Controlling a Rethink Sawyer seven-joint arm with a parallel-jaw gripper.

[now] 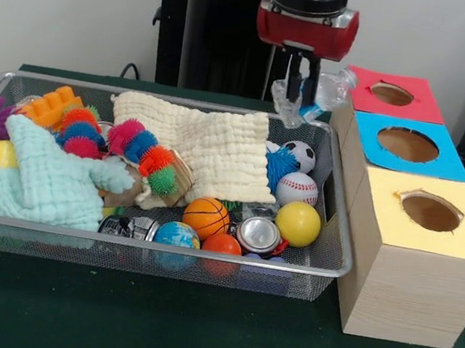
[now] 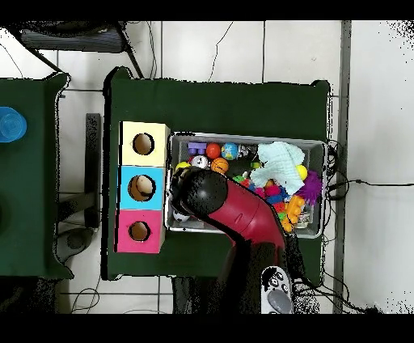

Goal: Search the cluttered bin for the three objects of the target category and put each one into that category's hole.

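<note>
The gripper (image 1: pixel 299 86) hangs from the red wrist above the middle of the bin's end, on the side nearest the boxes, and its dark fingers (image 1: pixel 313 75) are closed down on a clear plastic bottle (image 1: pixel 313 94), pinched somewhere near its middle. The bottle lies crosswise to the fingers, its long axis tilted: one crumpled end droops below the gripper toward the bin side, the other rises toward the boxes, with a bit of bluish label showing just under the fingertips. It is lifted clear of the clutter and touches nothing below. What the next move seems to turn on is the sideways gap to the holes: in the front view the red-topped box (image 1: pixel 422 104) appears just beside the gripper, at about its height, with its hole (image 1: pixel 392 94) a little beyond the bottle's raised end; the blue box's hole (image 1: pixel 408 144) and the yellow box's hole (image 1: pixel 431 212) appear lower, but the blue one is the nearest to the gripper. Which hole belongs to bottles cannot be told. In the overhead view the arm (image 2: pixel 247 214) covers the gripper and bottle, over the bin's edge next to the boxes. Any other bottles in the bin are not visible among the cloths and balls.
</note>
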